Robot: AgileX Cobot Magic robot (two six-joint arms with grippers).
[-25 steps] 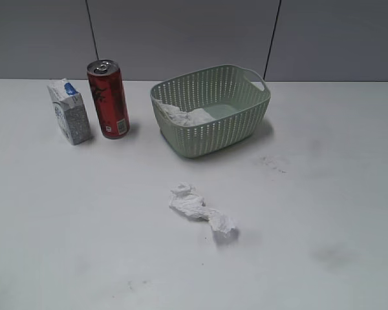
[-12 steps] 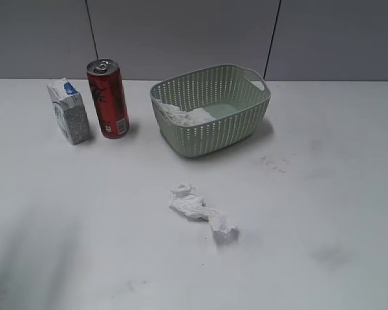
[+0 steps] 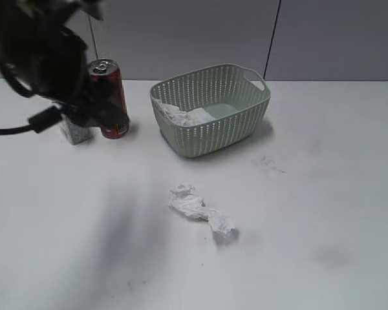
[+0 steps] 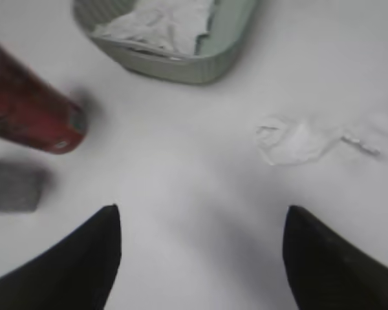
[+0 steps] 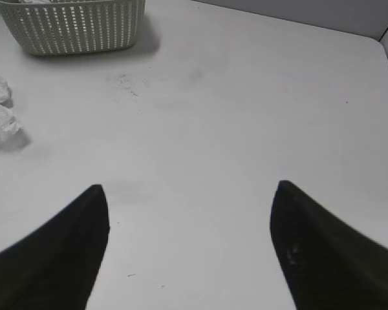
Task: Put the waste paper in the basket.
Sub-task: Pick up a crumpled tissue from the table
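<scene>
On the white bench (image 3: 323, 194) the green basket (image 3: 210, 132) holds crumpled paper (image 3: 184, 116), a red can (image 3: 113, 97) stands to its left, one twisted paper scrap (image 3: 200, 210) lies in front of the basket — and both tools, left tool (image 4: 200, 223) and right tool (image 5: 191, 210), are spread wide, gripping nothing.

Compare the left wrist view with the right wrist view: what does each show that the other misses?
Only the left wrist view shows the red can, the blurred carton and the crumpled paper inside the basket, past the open left tool. Only the right wrist view shows the bare right side of the table and the open right tool. Both show the basket and the loose paper scrap lying on the table.
</scene>
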